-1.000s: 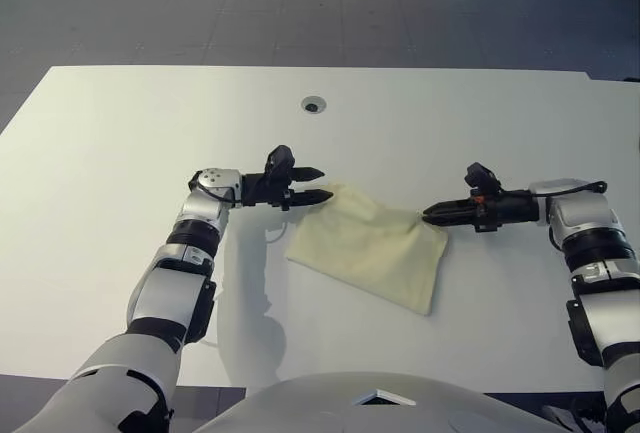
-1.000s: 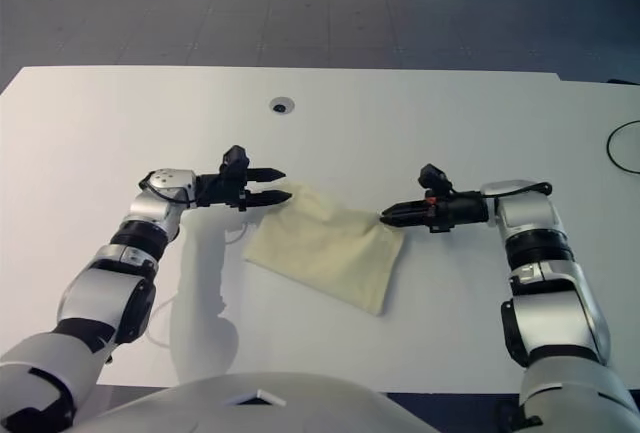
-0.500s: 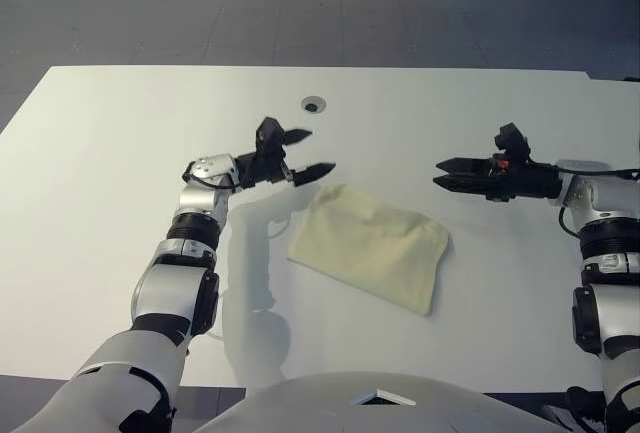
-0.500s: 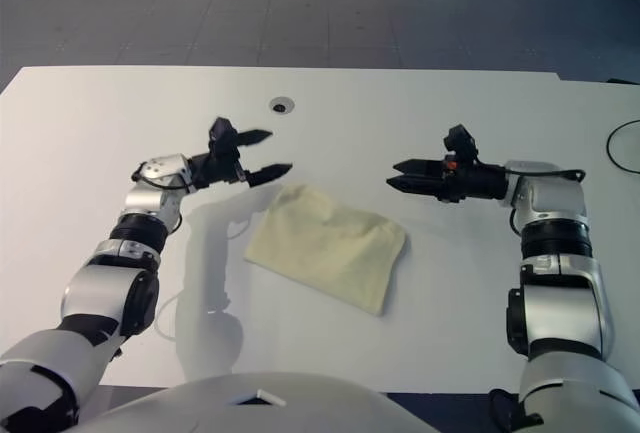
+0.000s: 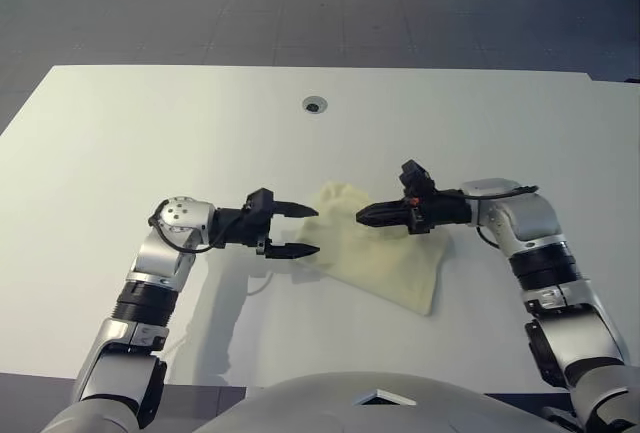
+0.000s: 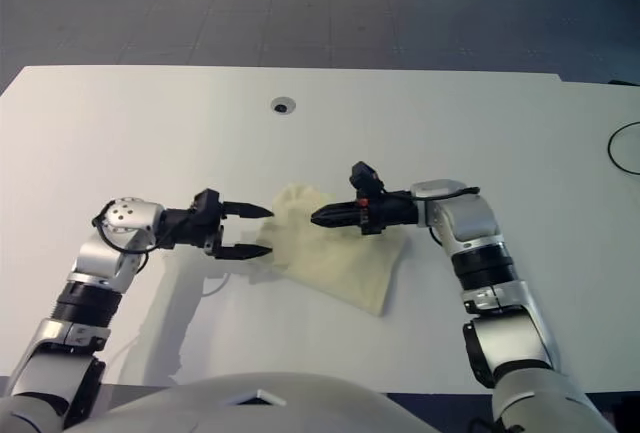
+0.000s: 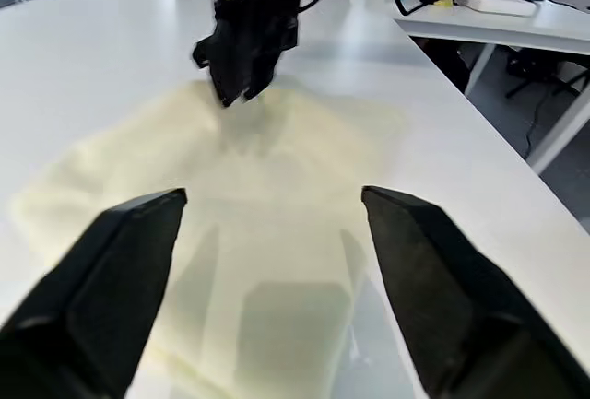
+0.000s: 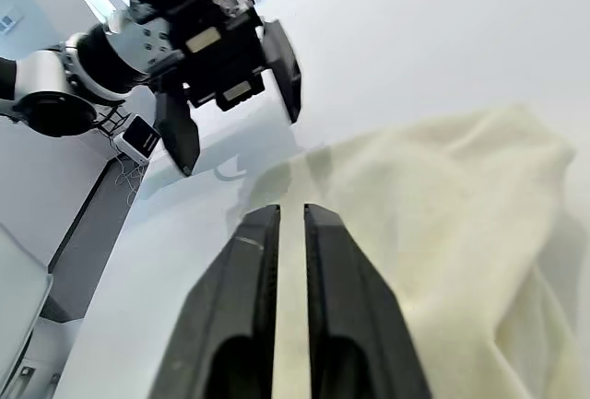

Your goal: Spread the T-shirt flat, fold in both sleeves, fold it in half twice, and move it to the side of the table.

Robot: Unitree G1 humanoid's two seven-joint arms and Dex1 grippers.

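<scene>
T-shirt (image 5: 390, 258) sits folded mid-table (image 5: 150, 123), left gripper (image 5: 312, 231) spread at its left edge, right gripper (image 5: 362, 218) pressed together over it, possibly nipping cloth; a one-layer pinch could drag the folds open.

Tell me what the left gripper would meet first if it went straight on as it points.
Probably the T-shirt, whose edge lies just ahead of the open left gripper; the right gripper sits farther along, though height above the cloth is unclear.

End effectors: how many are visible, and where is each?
2. The left end effector, open, is at the left edge of the T-shirt; the right end effector, shut, is over its far half.
</scene>
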